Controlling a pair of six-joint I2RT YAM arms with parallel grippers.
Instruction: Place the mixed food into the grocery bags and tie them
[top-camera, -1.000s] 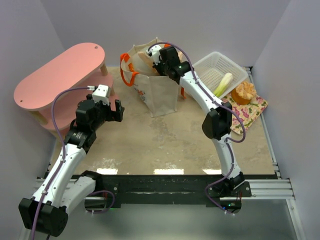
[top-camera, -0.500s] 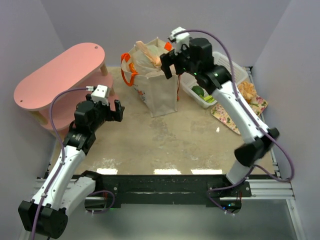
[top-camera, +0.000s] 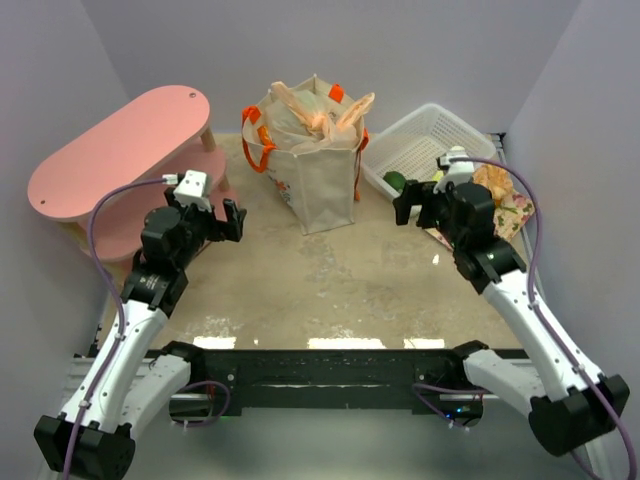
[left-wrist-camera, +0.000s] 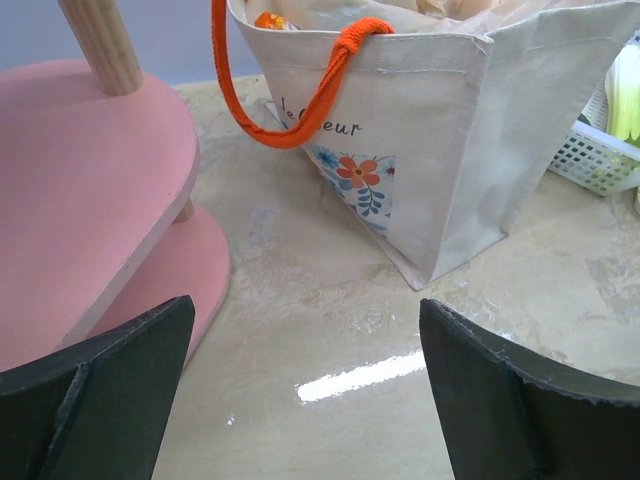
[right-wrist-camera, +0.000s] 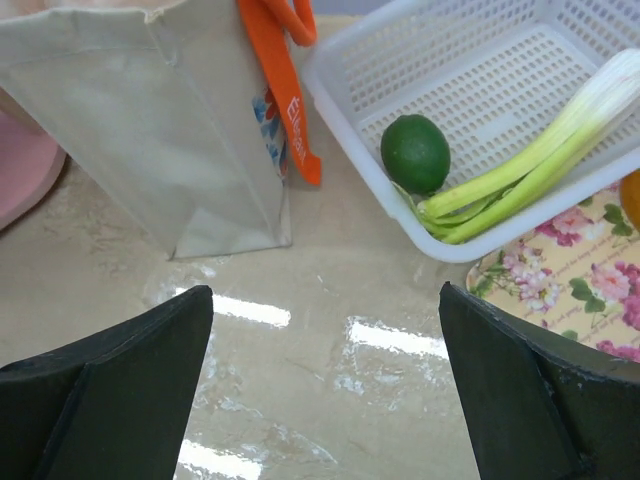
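Hovering | left gripper (left-wrist-camera: 305, 395) spread wide, empty | right gripper (right-wrist-camera: 325, 390) spread wide, empty | leek (right-wrist-camera: 530, 155) and green vegetable (right-wrist-camera: 415, 152) in basket (right-wrist-camera: 500, 70) beside tote (right-wrist-camera: 150, 120)

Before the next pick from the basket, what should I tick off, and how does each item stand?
1. The right pincer is open and empty: ok.
2. The left pincer is open and empty: ok.
3. The green vegetable and leek lie uncovered in the basket: ok.
4. The tote stands upright: ok.
5. The tote's mouth is free: not ok, the peach bag bulges out of it.
6. The peach bag is tied: cannot tell.
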